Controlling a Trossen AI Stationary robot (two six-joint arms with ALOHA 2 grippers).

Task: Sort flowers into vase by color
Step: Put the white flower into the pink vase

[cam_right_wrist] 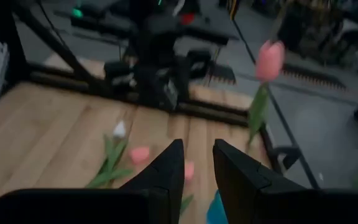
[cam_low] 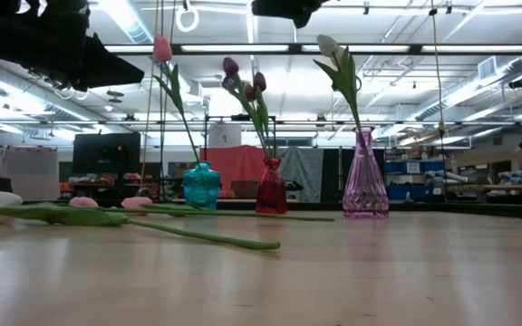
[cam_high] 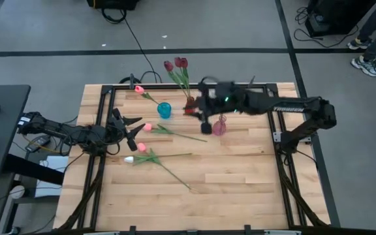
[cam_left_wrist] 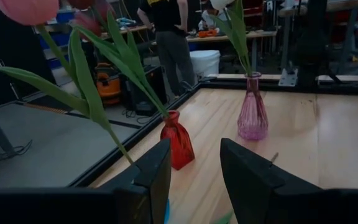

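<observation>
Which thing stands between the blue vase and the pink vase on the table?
The red vase with dark red tulips stands between the blue vase and the pink vase, as the low view shows.

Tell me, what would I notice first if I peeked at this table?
Three little glass vases stand in a row at the far side: a teal one with a pink tulip, a dark red one with dark red tulips, and a pink one with a white tulip. More long-stemmed tulips lie flat on the wooden table, near the left claw, which is open.
</observation>
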